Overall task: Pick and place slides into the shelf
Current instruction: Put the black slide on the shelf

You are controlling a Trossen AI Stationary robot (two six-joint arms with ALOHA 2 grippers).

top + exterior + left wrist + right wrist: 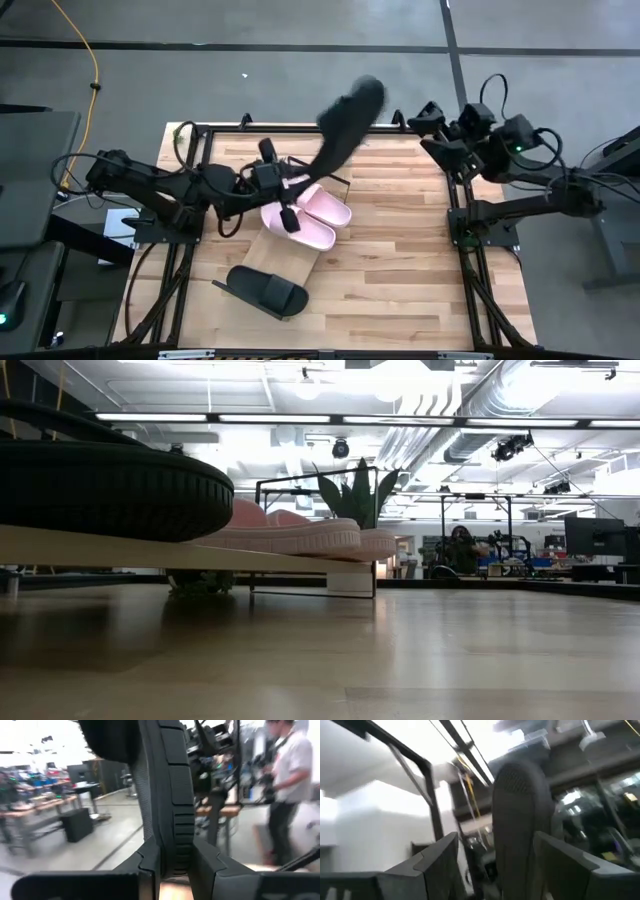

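My left hand [175, 870] pinches raised black slide [345, 125] edgewise | pink slides [310, 215] on shelf [270, 245] | second black slide [268, 288] on shelf [400, 270], near edge | right hand [425, 120] at far corner, fingers spread

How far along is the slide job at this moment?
Done: both pink slides and one black slide lie on the shelf. In hand: the left gripper holds the second black slide in the air, near the right gripper. Left: setting it on the shelf.
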